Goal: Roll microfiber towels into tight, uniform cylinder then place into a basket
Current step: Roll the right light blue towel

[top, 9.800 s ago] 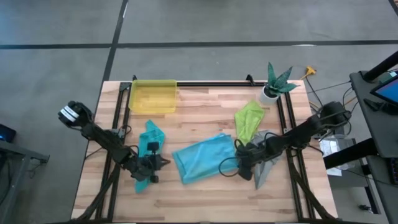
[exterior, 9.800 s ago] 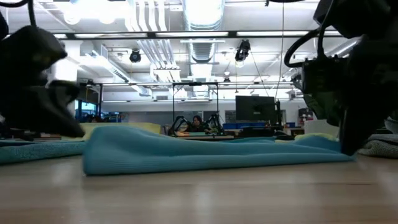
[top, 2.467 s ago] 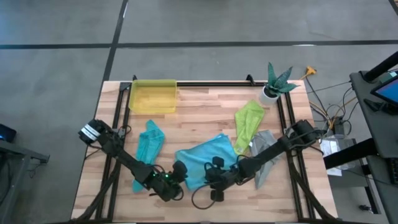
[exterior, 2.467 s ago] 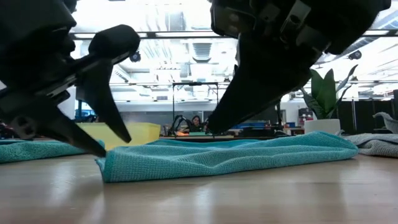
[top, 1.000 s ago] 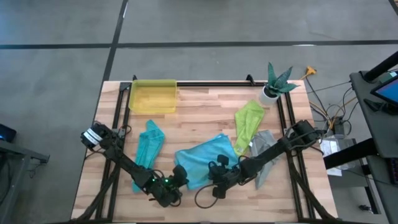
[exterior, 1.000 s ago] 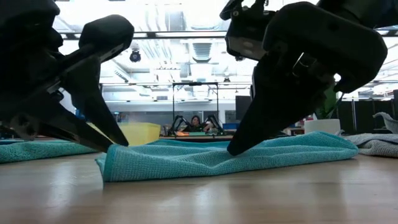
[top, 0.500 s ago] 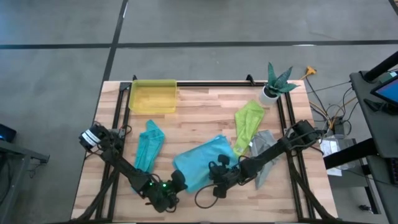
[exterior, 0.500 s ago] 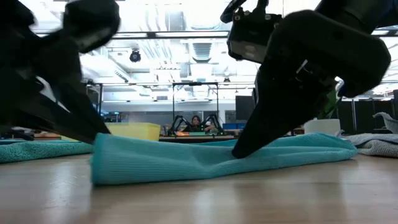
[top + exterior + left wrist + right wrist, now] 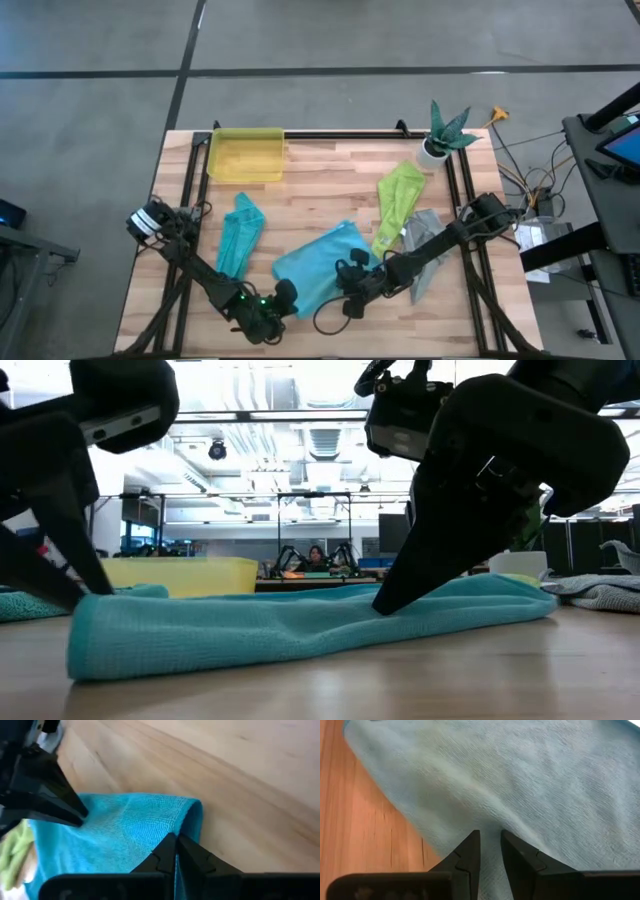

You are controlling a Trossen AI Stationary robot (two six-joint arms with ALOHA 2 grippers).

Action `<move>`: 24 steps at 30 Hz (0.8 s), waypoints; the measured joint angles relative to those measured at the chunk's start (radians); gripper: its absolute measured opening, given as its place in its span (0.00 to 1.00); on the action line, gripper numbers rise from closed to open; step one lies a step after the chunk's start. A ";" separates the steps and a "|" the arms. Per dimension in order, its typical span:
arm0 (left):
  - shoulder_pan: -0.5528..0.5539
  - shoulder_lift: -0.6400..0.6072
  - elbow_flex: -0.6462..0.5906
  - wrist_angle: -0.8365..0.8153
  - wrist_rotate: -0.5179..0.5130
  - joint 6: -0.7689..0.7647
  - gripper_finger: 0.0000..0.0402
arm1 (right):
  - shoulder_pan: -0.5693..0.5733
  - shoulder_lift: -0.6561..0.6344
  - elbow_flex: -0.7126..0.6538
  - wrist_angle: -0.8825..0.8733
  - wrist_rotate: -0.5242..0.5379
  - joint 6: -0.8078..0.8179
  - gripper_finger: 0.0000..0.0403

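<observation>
Right now, down at the lower centre of the high view, left gripper (image 9: 280, 297) pressed together on the near corner of the light blue towel (image 9: 318, 263), fingers pinching the folded edge where the left wrist view shows the cloth doubled over. Just to the right of it, lower centre-right, right gripper (image 9: 352, 276) planted on the same towel's lower right edge, jaws narrowly apart with blue cloth showing in the slit between them; whether cloth is truly nipped there, cannot tell. So, both claws on one towel, left at the lower left corner, right beside it on the lower edge, towel spreading up and to the right from both. Long axis slanting from lower left toward upper right, near edge held taut between the two pinch points, low view showing it stretched as a long flat band across the frame. Probably the key to the roll: near edge to be turned over and away toward the upper right. Further up, teal towel (image 9: 240, 233) crumpled left of centre, lime green towel (image 9: 398, 203) right of centre, grey towel (image 9: 423, 243) just below and right of the green. Farthest back, basket (image 9: 246, 155) in the upper left of the table, well apart from both claws, no towels inside yet.
</observation>
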 joint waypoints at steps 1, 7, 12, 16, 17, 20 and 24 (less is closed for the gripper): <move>0.000 0.000 0.000 -0.002 0.017 -0.016 0.00 | 0.001 0.000 0.000 0.000 -0.001 0.000 0.18; 0.000 0.000 -0.005 -0.014 0.054 -0.029 0.00 | 0.007 0.000 0.000 -0.026 -0.007 0.011 0.18; 0.000 0.000 -0.005 -0.089 0.057 -0.084 0.00 | 0.007 -0.002 -0.013 -0.050 -0.016 0.055 0.20; 0.000 -0.001 -0.005 -0.110 0.069 -0.105 0.00 | 0.007 -0.005 -0.028 -0.047 -0.026 0.061 0.20; -0.001 -0.001 -0.002 -0.115 0.069 -0.105 0.00 | 0.007 -0.006 -0.030 -0.047 -0.025 0.063 0.20; -0.003 -0.008 0.010 -0.151 0.074 -0.104 0.00 | 0.007 -0.005 -0.028 -0.049 -0.026 0.064 0.19; -0.007 -0.034 0.027 -0.177 0.080 -0.107 0.00 | 0.007 -0.005 -0.027 -0.051 -0.027 0.063 0.18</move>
